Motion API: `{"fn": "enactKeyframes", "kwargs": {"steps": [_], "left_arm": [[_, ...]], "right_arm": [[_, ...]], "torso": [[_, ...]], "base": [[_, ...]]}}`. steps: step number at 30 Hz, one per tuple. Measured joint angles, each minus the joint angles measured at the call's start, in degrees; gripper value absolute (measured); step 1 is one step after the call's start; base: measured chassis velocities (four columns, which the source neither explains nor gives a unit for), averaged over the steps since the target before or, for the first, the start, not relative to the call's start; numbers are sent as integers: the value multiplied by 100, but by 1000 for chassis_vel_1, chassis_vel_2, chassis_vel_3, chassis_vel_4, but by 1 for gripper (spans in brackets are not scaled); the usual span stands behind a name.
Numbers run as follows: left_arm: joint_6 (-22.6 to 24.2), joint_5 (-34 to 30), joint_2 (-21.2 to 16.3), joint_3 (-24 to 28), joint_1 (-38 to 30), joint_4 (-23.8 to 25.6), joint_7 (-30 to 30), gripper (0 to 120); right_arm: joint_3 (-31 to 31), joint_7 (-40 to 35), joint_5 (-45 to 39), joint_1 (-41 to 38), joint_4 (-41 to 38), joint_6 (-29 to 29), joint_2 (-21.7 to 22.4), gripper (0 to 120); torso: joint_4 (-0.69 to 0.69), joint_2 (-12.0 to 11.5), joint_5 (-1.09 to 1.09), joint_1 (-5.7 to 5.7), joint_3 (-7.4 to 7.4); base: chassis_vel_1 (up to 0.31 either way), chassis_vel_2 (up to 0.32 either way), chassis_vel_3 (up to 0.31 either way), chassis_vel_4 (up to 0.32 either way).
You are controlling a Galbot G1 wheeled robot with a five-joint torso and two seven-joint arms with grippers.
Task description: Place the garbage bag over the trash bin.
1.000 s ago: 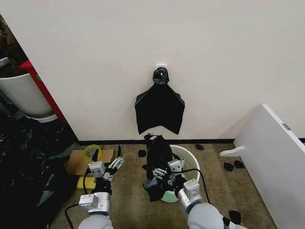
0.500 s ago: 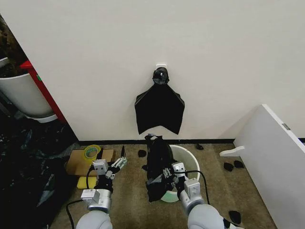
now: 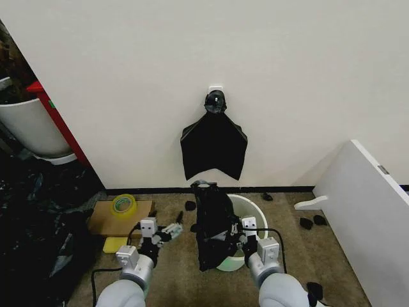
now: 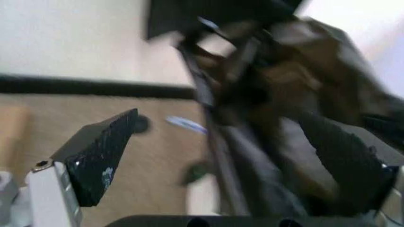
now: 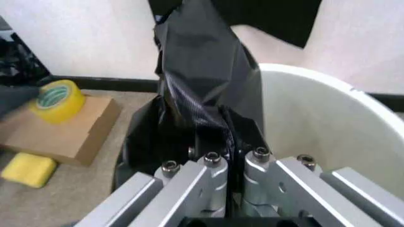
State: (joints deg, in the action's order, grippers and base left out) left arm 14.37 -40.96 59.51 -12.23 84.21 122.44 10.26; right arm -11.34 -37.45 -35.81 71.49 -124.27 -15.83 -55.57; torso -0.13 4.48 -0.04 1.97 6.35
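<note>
Since a second ago the left gripper [image 3: 174,229], jaws apart, has swung right toward the garbage bag [image 3: 213,220], which the right gripper [image 3: 234,238] holds clamped upright over the trash bin [image 3: 257,211]'s left rim, apparently for a second grasp.

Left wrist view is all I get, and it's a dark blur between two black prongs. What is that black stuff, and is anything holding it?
Observer: It's the garbage bag. The right claw is shut on it and holds it up in a bunched column.
Operator: Is it over the bin yet?
Observer: No. In the head view it hangs at the left side of the trash bin, whose white mouth is about half uncovered.
Operator: And my claw?
Observer: The left claw is open, to the left of the bag, with floor showing between them.
</note>
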Motion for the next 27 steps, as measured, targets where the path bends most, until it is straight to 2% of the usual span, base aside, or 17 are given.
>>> {"fn": "enactKeyframes", "kwargs": {"steps": [2, 5, 8, 11, 16, 21, 27], "left_arm": [[310, -251, -104, 181, -383, -94, -34, 100], [467, -370, -137, 353, -639, -213, -32, 100], [891, -591, -65, 756, -1097, -418, 279, 100], [1170, -543, 49, 1006, -1325, -556, 555, 100], [1374, 68, 247, 1429, -1725, -873, 897, 100], [1617, 126, 354, 1645, -2043, -1040, 1106, 100], [1966, -88, 533, 1875, -2436, -1198, 1374, 100]], "right_arm": [[-5, 16, -24, -8, 56, 23, -69, 0], [3, 21, -38, -8, 99, 39, -104, 0], [27, 23, -60, -4, 142, 46, -154, 0], [37, 25, -65, -4, 152, 46, -173, 0], [69, 35, -68, 13, 160, 68, -179, 0], [77, 42, -63, 35, 148, 69, -164, 0], [77, 47, -60, 32, 186, 61, -180, 0]], "torso": [[-2, 0, 1, 0, 0], [-2, 0, 1, 0, 0], [-2, 0, 1, 0, 0], [-1, 0, 1, 0, 0], [-1, 0, 1, 0, 0], [-1, 0, 2, 0, 1], [-1, 0, 1, 0, 1]], "base": [[0, 0, 0, 0], [0, 0, 0, 0], [0, 0, 0, 0], [0, 0, 0, 0], [0, 0, 0, 0], [0, 0, 0, 0], [0, 0, 0, 0]]}}
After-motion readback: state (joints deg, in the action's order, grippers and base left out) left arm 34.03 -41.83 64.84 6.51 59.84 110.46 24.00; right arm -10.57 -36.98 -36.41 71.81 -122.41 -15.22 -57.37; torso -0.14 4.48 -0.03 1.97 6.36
